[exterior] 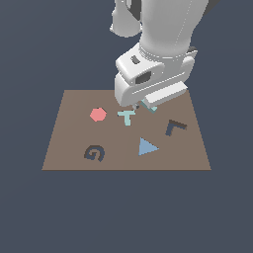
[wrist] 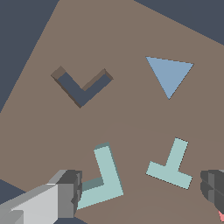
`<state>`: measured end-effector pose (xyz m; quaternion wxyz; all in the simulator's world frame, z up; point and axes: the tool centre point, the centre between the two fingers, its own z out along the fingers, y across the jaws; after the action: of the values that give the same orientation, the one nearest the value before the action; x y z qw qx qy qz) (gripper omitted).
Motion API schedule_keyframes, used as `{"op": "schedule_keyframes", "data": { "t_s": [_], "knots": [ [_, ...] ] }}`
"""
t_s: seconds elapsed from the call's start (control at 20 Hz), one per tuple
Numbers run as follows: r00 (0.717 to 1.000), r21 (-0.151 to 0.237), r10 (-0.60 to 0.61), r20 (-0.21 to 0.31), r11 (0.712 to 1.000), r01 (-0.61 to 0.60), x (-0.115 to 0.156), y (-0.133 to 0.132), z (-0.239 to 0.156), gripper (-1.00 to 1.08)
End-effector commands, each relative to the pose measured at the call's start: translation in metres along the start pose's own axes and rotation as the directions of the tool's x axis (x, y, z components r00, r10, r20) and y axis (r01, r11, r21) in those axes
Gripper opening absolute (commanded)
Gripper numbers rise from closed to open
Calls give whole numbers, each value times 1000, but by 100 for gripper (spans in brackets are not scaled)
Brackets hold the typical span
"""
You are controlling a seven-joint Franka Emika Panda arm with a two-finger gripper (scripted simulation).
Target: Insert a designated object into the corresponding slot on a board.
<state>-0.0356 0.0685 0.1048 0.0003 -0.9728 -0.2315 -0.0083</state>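
Observation:
The pale teal L-shaped block (wrist: pixel 105 179) lies flat on the brown board (wrist: pixel 131 122). In the exterior view only a bit of it (exterior: pixel 152 107) shows under the hand. My gripper (wrist: pixel 140 190) is open and empty just above the board (exterior: pixel 69 128). One finger (wrist: pixel 65 192) is right beside the L. The other finger (wrist: pixel 213 187) is past the teal T-shaped piece (wrist: pixel 169 168). Both the L and the T lie between the fingers. The dark L-shaped slot (wrist: pixel 81 87) is empty and shows in the exterior view (exterior: pixel 174 128) toward the exterior view's right of the gripper (exterior: pixel 141 105).
On the board are the teal T (exterior: pixel 126 116), a red hexagon (exterior: pixel 98 114), a blue triangle (exterior: pixel 147 147) that also shows in the wrist view (wrist: pixel 170 74), and a dark G-shaped recess (exterior: pixel 94 153). Dark floor surrounds the board.

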Motion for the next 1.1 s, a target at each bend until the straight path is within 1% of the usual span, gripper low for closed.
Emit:
{"op": "schedule_keyframes", "data": {
  "t_s": [0.0, 0.25, 0.5, 0.7, 1.05],
  "knots": [
    [996, 3, -84, 3, 996, 84, -7, -13, 14, 100],
    [978, 7, -208, 9, 978, 208, -19, -32, 37, 100],
    [960, 9, -281, 12, 960, 281, -28, -42, 50, 100],
    [954, 8, -300, 14, 954, 300, -31, -44, 54, 100],
    [954, 9, -298, 15, 955, 298, -31, -44, 62, 100]
  ]
}}
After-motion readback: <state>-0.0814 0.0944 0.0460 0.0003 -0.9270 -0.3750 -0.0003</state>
